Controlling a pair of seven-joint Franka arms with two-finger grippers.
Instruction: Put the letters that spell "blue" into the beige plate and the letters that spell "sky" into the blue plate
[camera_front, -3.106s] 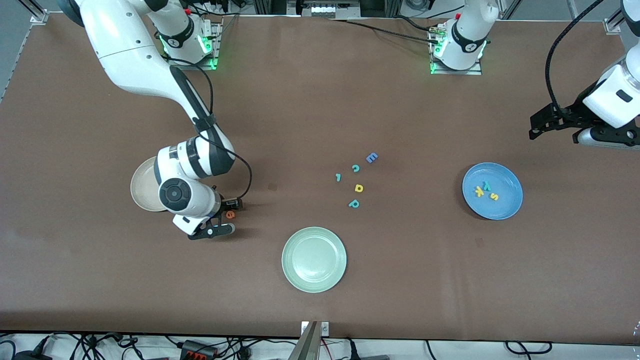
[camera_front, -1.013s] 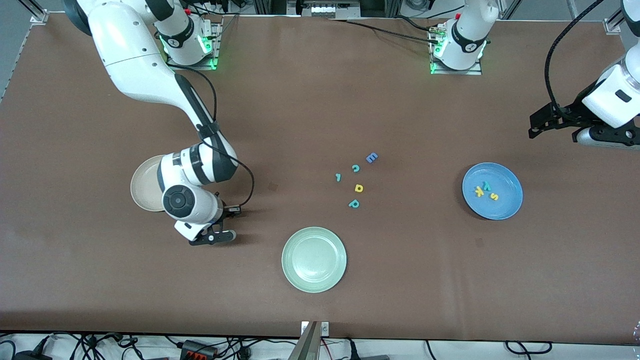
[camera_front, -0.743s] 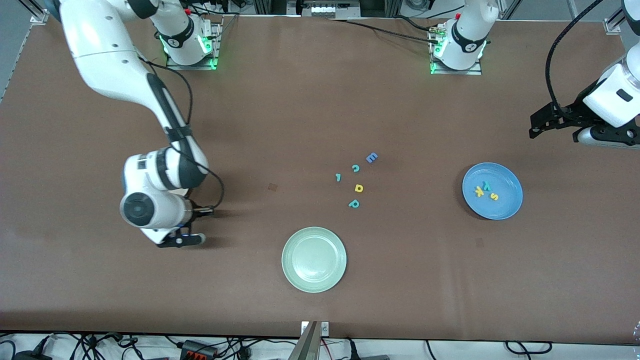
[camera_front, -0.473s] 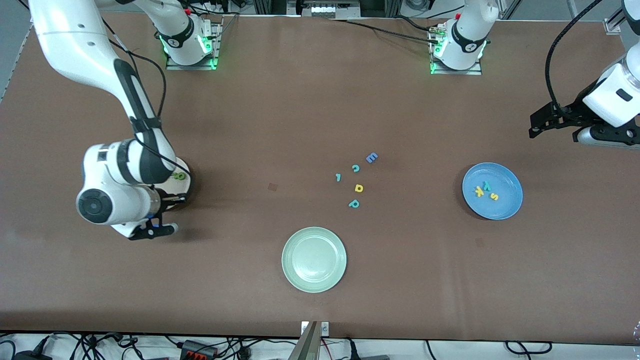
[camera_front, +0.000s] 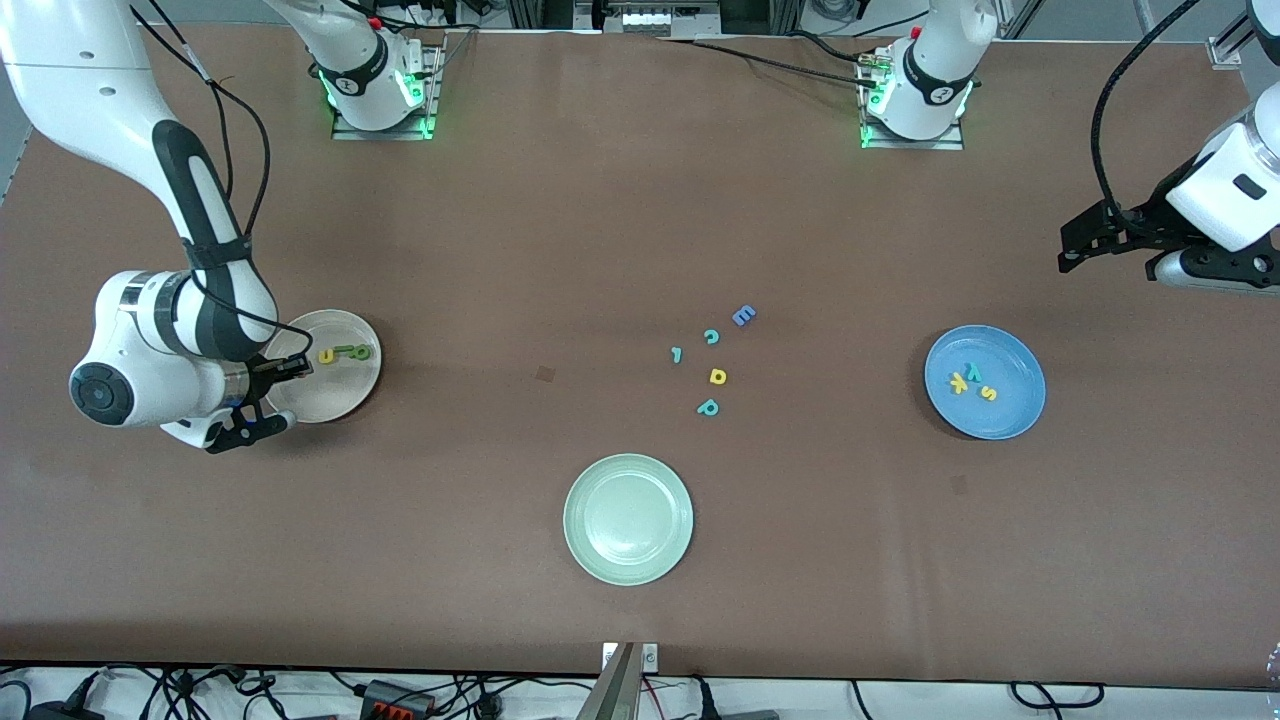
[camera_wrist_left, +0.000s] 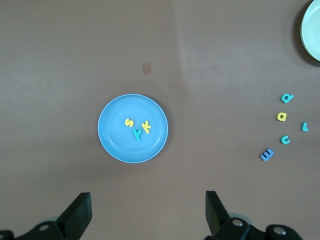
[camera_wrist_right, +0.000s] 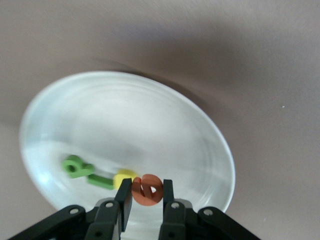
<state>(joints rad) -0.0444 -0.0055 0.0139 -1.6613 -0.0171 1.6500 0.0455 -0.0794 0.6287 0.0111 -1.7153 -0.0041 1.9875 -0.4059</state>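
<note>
My right gripper is shut on the orange e and hangs just above the beige plate, at that plate's edge toward the right arm's end. In the plate lie the green b, green l and yellow u in a row. The blue plate holds the yellow s, yellow k and teal y. My left gripper waits open and empty, high over bare table beside the blue plate.
A pale green plate sits nearest the front camera, mid-table. Loose letters lie in a cluster between the plates: a blue E, a teal c, a small teal piece, a yellow letter, a teal p.
The right arm has swung toward its own end of the table carrying the orange e, uncovering the beige plate and its three letters. The left arm has not moved.
</note>
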